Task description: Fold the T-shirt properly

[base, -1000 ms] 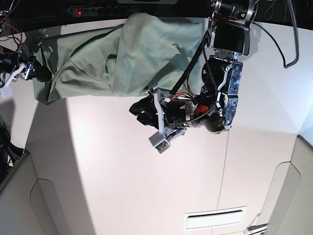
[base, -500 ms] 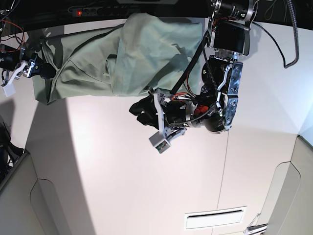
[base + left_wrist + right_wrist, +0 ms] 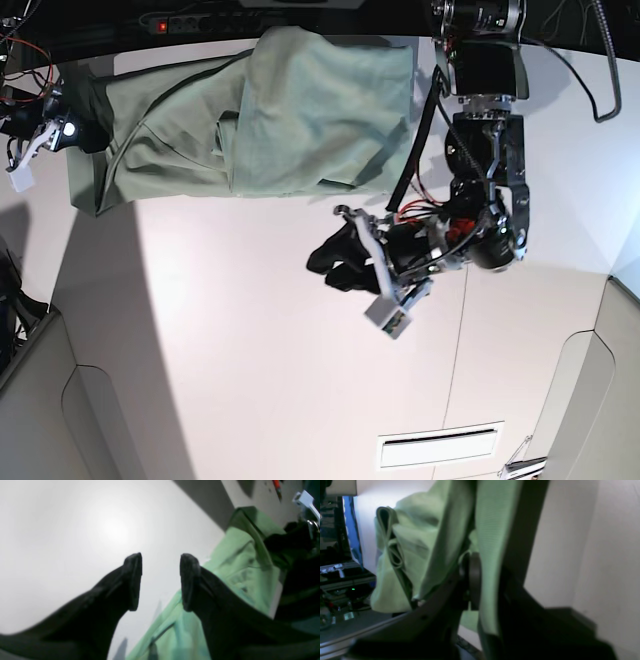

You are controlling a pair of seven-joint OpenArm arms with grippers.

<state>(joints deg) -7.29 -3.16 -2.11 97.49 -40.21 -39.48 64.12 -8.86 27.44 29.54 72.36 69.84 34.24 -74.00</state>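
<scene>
Right wrist view, right end effector (image 3: 480, 580) apparently clamped on soft smooth T-shirt (image 3: 420, 547), left end effector (image 3: 160, 580) apart.

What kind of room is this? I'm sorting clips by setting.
Probably a robotics lab: a bare white table holding only the T-shirt, a power strip behind it, loose wiring at the edge.

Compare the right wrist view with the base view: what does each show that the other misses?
Only the right wrist view shows the right claw shut on a fold of the T-shirt, cloth pinched between its dark fingers.

Only the base view shows the whole layout: the T-shirt partly folded along the far edge of the white table, and the left claw above bare table, away from the cloth.

Both show the pale green shirt and the white tabletop.
</scene>
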